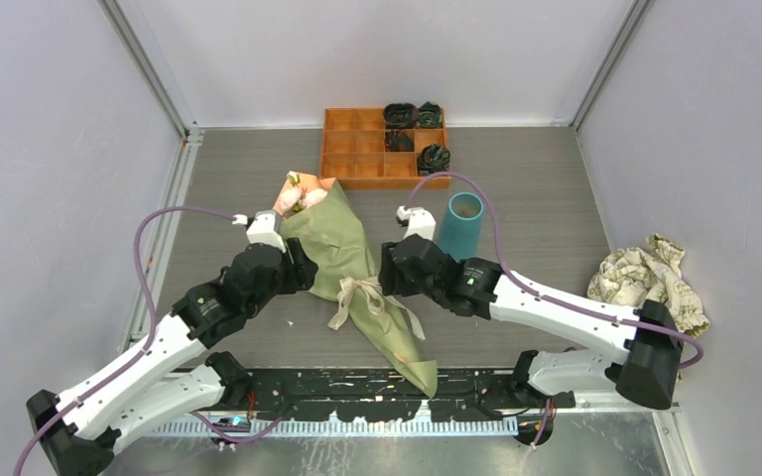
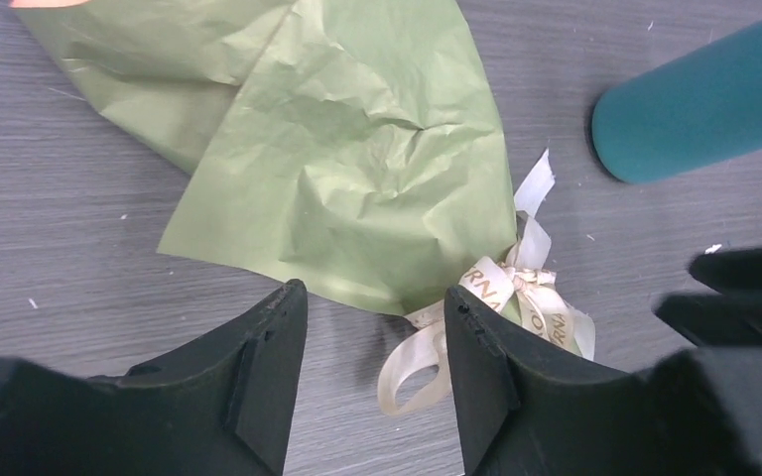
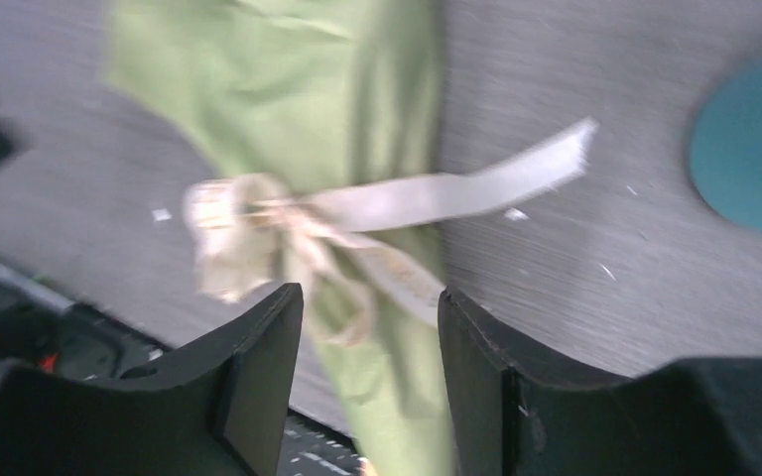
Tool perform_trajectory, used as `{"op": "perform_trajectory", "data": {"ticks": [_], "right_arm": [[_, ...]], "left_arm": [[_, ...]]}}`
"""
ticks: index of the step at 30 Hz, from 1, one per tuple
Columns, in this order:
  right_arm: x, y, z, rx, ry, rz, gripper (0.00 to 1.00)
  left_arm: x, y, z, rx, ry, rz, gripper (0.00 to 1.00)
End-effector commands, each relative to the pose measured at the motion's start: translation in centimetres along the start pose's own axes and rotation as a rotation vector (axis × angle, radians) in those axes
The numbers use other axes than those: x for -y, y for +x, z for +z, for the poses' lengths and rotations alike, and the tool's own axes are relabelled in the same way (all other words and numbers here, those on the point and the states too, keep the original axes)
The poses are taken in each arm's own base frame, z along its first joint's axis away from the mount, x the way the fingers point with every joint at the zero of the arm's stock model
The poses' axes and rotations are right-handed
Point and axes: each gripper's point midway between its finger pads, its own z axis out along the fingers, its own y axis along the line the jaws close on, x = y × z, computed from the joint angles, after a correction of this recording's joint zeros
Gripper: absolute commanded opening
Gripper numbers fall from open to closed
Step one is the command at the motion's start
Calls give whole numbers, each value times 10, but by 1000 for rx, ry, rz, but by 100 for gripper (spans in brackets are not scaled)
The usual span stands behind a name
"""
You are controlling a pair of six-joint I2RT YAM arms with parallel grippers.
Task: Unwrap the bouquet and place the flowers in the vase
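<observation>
The bouquet lies slanted on the table, a cone of olive-green paper with its narrow tip at the near edge. The flowers show pink at its far wide end. A cream ribbon is tied round its middle. The teal vase stands upright to its right. My left gripper is open at the cone's left side, and the paper edge and ribbon bow lie just ahead of its fingertips. My right gripper is open at the cone's right side, its jaws empty in the air beside the ribbon; this view is blurred.
An orange compartmented tray with dark rolled bundles stands at the back. A crumpled floral cream cloth lies at the right edge. The vase's base shows near the left gripper's view, right of the ribbon. Walls enclose the table.
</observation>
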Motion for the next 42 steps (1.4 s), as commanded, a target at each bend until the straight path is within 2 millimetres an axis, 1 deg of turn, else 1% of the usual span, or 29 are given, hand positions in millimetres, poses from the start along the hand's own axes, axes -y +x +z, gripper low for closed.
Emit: {"op": "perform_trajectory", "data": {"ticks": [1, 3, 7, 11, 14, 17, 21, 24, 26, 29, 32, 38, 39, 40, 42], "right_arm": [[34, 22, 27, -44, 60, 170, 58], [36, 24, 36, -62, 44, 201, 58], [37, 32, 52, -99, 42, 216, 62], [43, 46, 72, -152, 58, 217, 62], [49, 52, 87, -169, 76, 212, 61], [59, 51, 98, -168, 114, 199, 58], [70, 43, 104, -152, 145, 188, 56], [70, 42, 109, -158, 136, 184, 54], [68, 45, 112, -171, 126, 184, 51], [71, 46, 110, -169, 140, 185, 50], [75, 39, 101, -138, 155, 182, 52], [85, 20, 80, -73, 203, 172, 56], [87, 19, 80, -66, 217, 167, 57], [92, 20, 83, -75, 245, 146, 57], [92, 25, 90, -96, 247, 142, 57]], "left_arm": [[35, -29, 1, 53, 107, -16, 54], [39, -30, 3, 45, 110, -6, 53], [41, -29, 6, 31, 102, 3, 53], [41, -29, 6, 34, 100, 1, 53], [41, -29, 6, 33, 98, 2, 53], [41, -30, 4, 33, 98, 4, 53], [39, -31, 3, 36, 92, 8, 53], [38, -30, 4, 36, 89, 9, 53], [38, -29, 5, 35, 89, 8, 53], [38, -28, 5, 33, 90, 8, 53], [37, -27, 5, 32, 87, 14, 53], [35, -25, 6, 29, 83, 12, 53], [35, -25, 6, 30, 84, 11, 53], [36, -25, 7, 30, 85, 9, 53], [37, -25, 7, 27, 85, 10, 53]]}}
